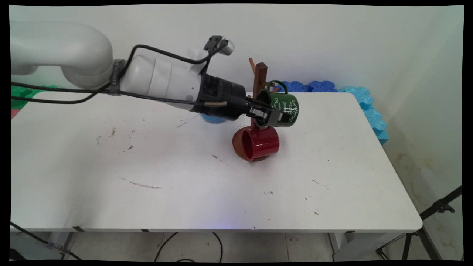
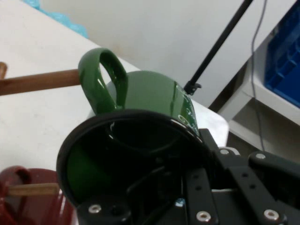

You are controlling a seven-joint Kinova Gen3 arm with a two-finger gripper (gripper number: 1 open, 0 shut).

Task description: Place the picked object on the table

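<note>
Gripper (image 1: pixel 269 115) of mine clamps the green mug's (image 1: pixel 282 105) rim — one finger inside — tilting its handle (image 2: pixel 105 79) against a wooden peg (image 2: pixel 37 82), above the red mug (image 1: pixel 260 144).

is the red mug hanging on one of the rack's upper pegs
No, the red mug lies on its side low on the rack, at its base, while the gripper holds the green mug higher up.

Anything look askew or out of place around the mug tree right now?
Nothing is spilled or broken. The green mug is held on its side by the gripper, its handle at a peg of the wooden mug tree. The red mug hangs sideways low on the tree.
</note>
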